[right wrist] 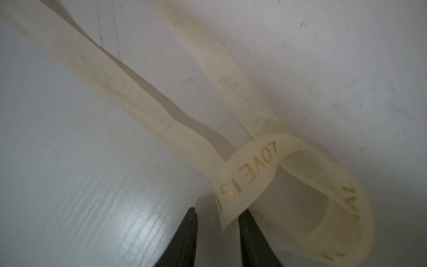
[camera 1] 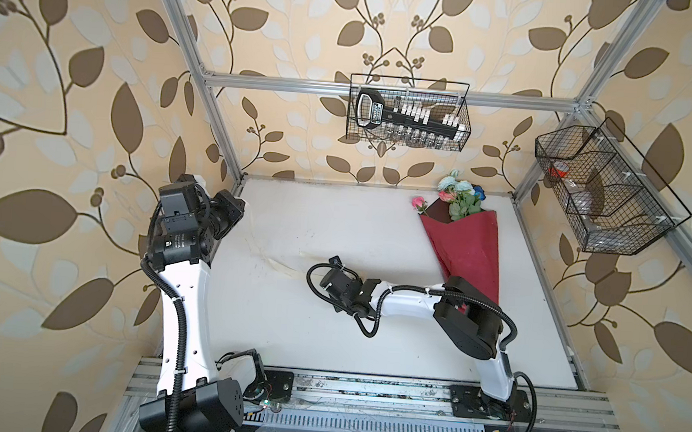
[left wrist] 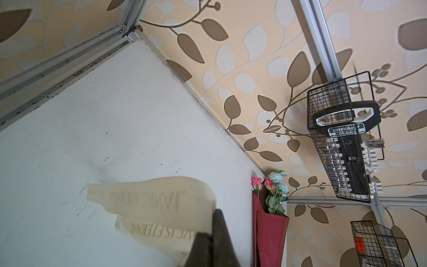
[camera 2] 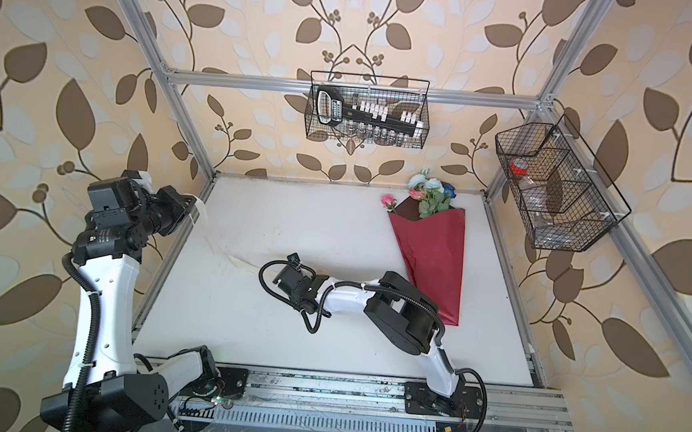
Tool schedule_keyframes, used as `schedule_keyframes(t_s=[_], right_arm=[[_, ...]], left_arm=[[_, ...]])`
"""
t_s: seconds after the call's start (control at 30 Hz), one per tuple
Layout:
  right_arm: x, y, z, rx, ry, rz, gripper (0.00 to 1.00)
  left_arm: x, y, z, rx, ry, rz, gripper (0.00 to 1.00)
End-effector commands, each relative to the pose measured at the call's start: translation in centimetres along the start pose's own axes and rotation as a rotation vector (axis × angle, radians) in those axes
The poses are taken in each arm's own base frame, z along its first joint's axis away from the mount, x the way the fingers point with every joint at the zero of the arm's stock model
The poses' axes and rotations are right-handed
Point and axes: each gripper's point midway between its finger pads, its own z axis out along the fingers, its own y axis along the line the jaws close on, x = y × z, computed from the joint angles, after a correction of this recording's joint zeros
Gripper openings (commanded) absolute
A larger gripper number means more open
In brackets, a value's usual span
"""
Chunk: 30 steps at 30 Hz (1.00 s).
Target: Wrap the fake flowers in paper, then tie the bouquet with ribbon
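In the right wrist view, the right gripper [right wrist: 218, 212] is seen with its jaws narrowly apart. A folded end of the cream ribbon [right wrist: 249, 171] lies between them, against one finger, and no pinch on it can be made out. Just past the fingers the ribbon is crossed over itself in a loose loop on the white table [camera 1: 335, 224].

The left gripper [left wrist: 211, 233] is closed on the other end of the ribbon at the far left of the table, so the strip is stretched from far left to the middle.

The bouquet of fake flowers [camera 1: 460, 200] is found at the far right, well apart from both grippers and wrapped in the red wrapping sheet [camera 1: 467, 250]. Its long axis runs from far to near, with the blooms at the far end. The near end of the wrap is partly hidden by the elbow of the right arm.

From the right gripper the bouquet lies to the right and farther away, and the right arm is judged much the nearer. The ribbon has not yet been brought to the bouquet. It is judged that the ribbon would have to be carried rightward and laid across the wrap's long axis.
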Motion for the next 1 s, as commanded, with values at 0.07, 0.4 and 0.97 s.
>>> schedule_keyframes(t_s=[0.07,0.4,0.97], right_arm=[[-1.3,-3.3,0.0,0.118,-0.022,0.002,0.0],[-4.5,-16.3,-12.6,0.371,-0.211,0.101,0.0],[-5.4,-28.7,-30.2,0.317,-0.507,0.398,0.0]], left_arm=[[-1.3,-0.2,-0.8,-0.031,-0.051,0.057,0.0],[-7.2,-1.2,-4.4,-0.223,-0.237,0.203,0.0],[-10.7,0.5,-10.2,-0.495,-0.411,0.337,0.0]])
